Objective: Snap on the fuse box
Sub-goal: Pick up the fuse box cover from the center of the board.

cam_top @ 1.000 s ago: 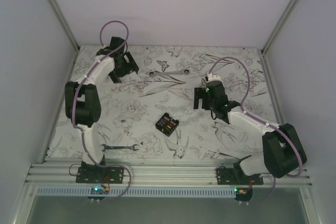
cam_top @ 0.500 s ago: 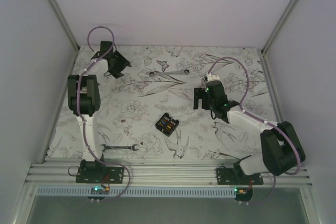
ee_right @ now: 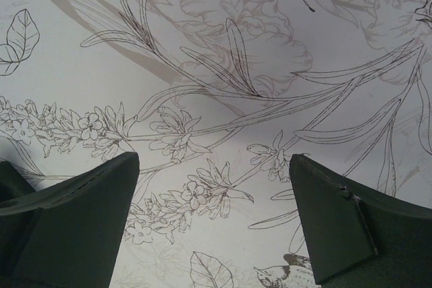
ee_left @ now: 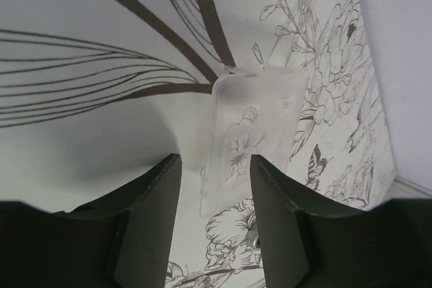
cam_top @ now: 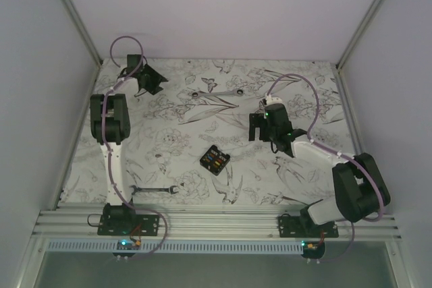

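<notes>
Floral desk carries the fuse box left of the nearer, wide-open right gripper, while the half-open left gripper straddles a clear lid.

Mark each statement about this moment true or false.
1. The fuse box lies on the table, in neither gripper. True.
2. The right gripper has its fingers shut on a wrench. False: they stand wide open over bare table.
3. A clear plastic cover shows between the left gripper's fingers. True.
4. The two wrenches lie side by side. False: one wrench lies near the left arm's base, the other wrench at the far side.
</notes>
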Robot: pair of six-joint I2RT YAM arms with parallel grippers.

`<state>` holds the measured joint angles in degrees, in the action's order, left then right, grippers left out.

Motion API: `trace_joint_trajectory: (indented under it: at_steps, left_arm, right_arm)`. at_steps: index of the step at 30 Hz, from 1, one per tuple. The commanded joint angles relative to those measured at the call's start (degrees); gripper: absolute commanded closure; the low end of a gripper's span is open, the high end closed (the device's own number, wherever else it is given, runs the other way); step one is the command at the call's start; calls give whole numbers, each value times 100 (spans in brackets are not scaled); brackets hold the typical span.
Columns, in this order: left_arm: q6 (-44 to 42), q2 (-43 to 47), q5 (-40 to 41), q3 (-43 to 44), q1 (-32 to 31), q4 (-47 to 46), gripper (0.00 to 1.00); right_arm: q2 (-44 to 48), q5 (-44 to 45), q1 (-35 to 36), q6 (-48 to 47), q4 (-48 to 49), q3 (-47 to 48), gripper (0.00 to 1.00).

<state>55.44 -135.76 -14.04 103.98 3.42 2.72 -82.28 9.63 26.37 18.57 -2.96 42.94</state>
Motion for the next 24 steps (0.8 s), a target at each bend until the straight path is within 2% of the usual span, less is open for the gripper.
trace_joint_trajectory:
  at_steps: [1, 6, 11, 20, 24]
  left_arm:
    - [143, -358, -234, 131, 80, -122, 51]
    - [232, -480, -430, 148, 80, -336, 60]
    - [304, -434, -642, 22, 80, -633, 63]
    - [426, -194, -1014, -210, 71, -1103, 91]
    - [478, -82, -1096, -260, 63, -1217, 100]
  right_arm:
    - [-99, -86, -61, -67, 216, 91, 0]
    - [-143, -129, -64, -53, 234, 92, 0]
    - [-161, -151, -71, -56, 230, 92, 0]
    - [-225, -224, -67, -73, 218, 127, 0]
    - [-252, -230, -73, -75, 207, 151, 0]
